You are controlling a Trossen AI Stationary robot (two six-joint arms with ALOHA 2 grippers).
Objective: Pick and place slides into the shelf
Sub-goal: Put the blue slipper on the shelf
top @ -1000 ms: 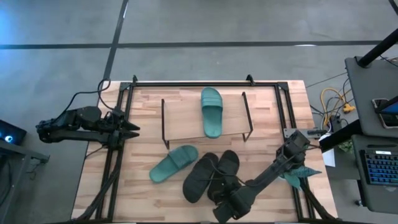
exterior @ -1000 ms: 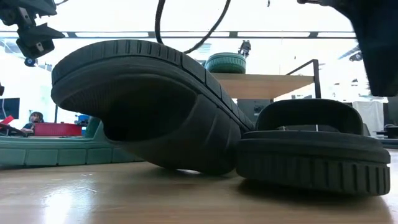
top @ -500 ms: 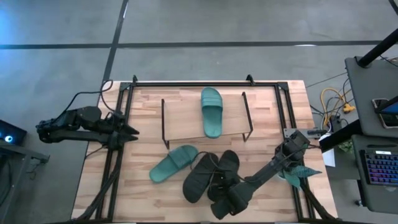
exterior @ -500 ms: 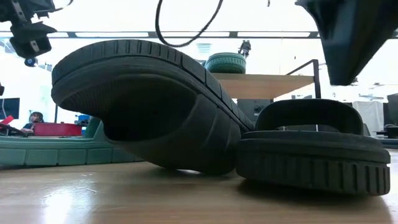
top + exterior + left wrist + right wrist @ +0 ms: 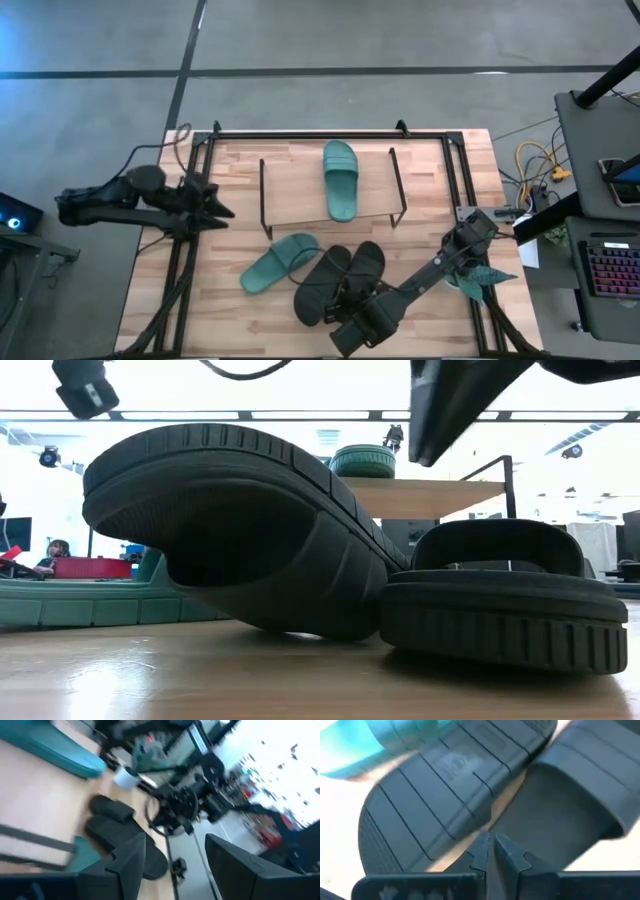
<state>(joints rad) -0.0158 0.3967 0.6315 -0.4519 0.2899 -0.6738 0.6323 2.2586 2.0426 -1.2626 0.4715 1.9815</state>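
One teal slide (image 5: 340,180) lies on the top board of the shelf (image 5: 300,195). The second teal slide (image 5: 280,262) lies on the table in front of the shelf. Beside it, one black slide (image 5: 322,285) lies sole up, and in the low view this overturned slide (image 5: 230,530) leans on the other black slide (image 5: 500,595), which sits strap up. My right gripper (image 5: 490,847) is shut and hovers just above the two black slides, its fingers over the gap between them. My left gripper (image 5: 170,855) is open, in the air at the table's left edge (image 5: 215,210).
A black frame (image 5: 330,133) runs around the table, with posts at both sides. A green spiky plant (image 5: 480,282) stands at the right edge beside my right arm. A person (image 5: 55,550) shows far behind the table. Bare wood lies near the table's near left corner.
My right gripper has moved toward the table's left along the near edge, coming over the black slides and somewhat higher. My left arm has swung a little toward the shelf. The slides have stayed where they were.
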